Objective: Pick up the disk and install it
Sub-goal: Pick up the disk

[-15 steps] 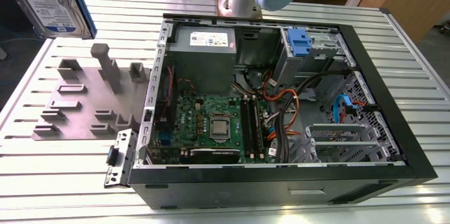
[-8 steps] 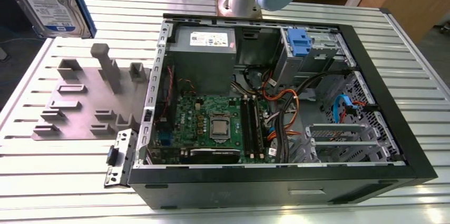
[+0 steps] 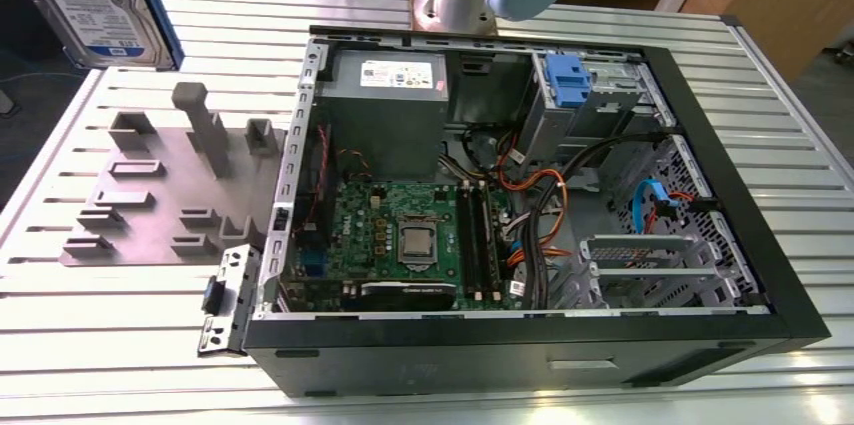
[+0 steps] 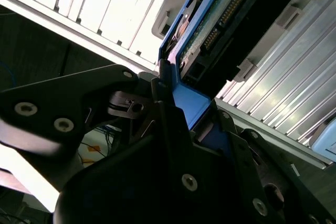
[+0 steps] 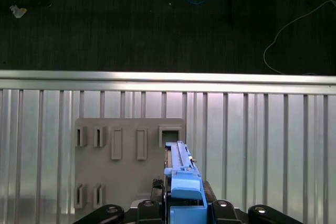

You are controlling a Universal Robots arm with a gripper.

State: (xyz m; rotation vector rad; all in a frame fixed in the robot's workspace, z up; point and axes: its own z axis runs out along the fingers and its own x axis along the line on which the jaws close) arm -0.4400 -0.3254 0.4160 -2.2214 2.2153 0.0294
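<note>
Gripper (image 5: 184,212) holding disk (image 3: 100,0), gripping blue carrier edge only. Narrow hold: disk may twist, slip, or snag cables (image 3: 534,190) inside case (image 3: 534,343).

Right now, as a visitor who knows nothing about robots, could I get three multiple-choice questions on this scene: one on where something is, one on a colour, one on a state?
1. Where is the disk?
A) in a person's hand
B) in a drawer
C) held in the gripper

2. What colour is the disk's plastic carrier frame?
A) blue
B) red
C) yellow

3. How is the computer case?
A) shut, with its side panel on
B) open, with its insides showing
C) turned upside down

Answers:
1 C: in both wrist views the black gripper is holding the disk's frame.
2 A: the frame is bright blue in both wrist views.
3 B: the exterior view looks straight onto the motherboard and cables.
</note>
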